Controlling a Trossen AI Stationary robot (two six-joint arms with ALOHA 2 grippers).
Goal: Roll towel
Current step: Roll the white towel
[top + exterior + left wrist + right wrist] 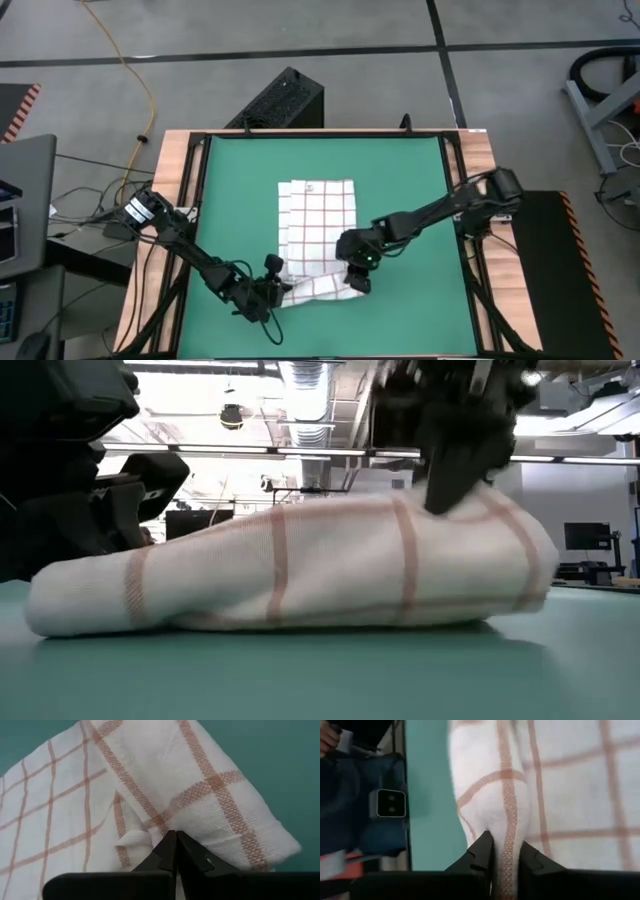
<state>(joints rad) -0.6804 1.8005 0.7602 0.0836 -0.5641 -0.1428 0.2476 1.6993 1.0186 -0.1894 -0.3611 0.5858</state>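
Towel: thin white cloth with red-brown grid lines (318, 235) is lying mid-mat, near end rolled crosswise.
Left gripper (272, 290): closed, touching roll's left end.
Right gripper (357, 279): pinching roll's right end.

One camera looks straight down; one sits level, close to the towel (300, 565); both wrist cameras press near it.
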